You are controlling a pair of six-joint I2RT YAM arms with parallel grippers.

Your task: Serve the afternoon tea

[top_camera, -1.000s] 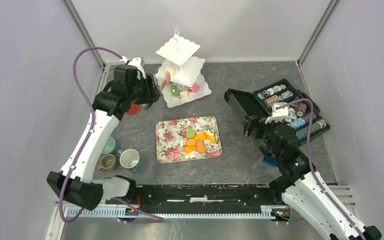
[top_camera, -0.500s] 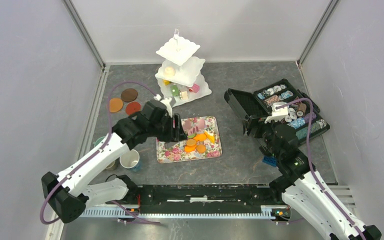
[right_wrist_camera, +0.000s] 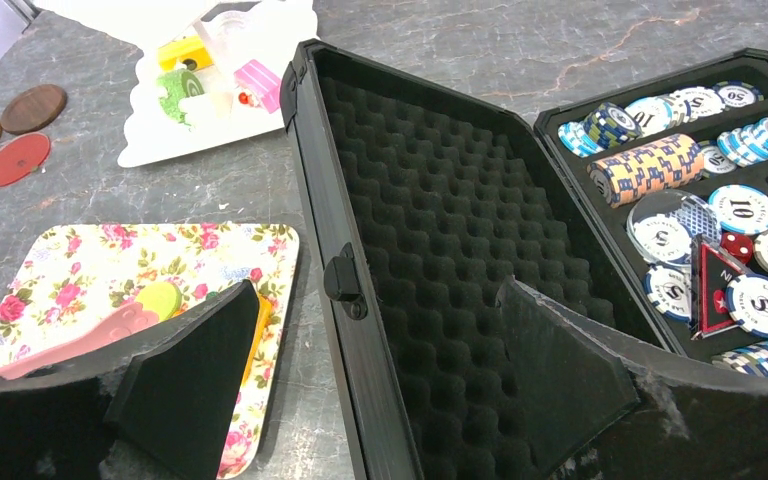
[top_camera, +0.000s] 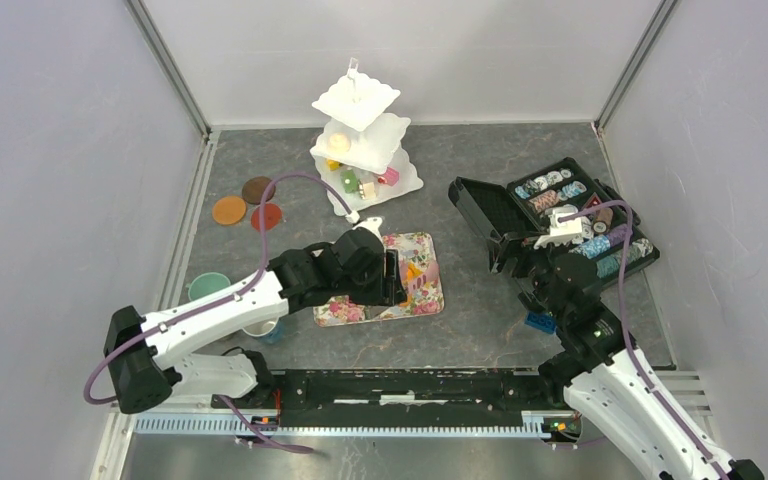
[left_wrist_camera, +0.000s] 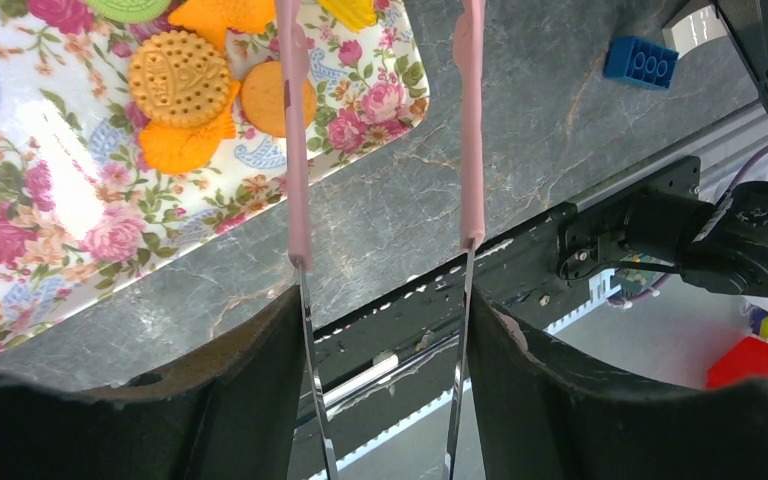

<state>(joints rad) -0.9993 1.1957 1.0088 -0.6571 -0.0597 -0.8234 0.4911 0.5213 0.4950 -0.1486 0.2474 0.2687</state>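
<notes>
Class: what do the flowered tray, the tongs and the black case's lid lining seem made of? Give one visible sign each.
Flowered tray: glossy, perhaps printed plastic or enamelled metal; bright glare. Tongs: thin shiny metal blades, matte pink tips, likely silicone. Lid lining: black foam, egg-crate dimples.

Tongs (left_wrist_camera: 297, 150) I'm holding are pink-tipped with bare silver arms. Tray (left_wrist_camera: 80, 230) is white with pink roses and bluish paisley, and the biscuits (left_wrist_camera: 180, 78) are orange. Desk (left_wrist_camera: 520, 150) is dark grey marble, brick (left_wrist_camera: 640, 62) bright blue. Case (right_wrist_camera: 430, 230) is black, chips (right_wrist_camera: 740, 210) mostly blue-and-white. Saucers (right_wrist_camera: 35, 107): brown, orange, red.
</notes>
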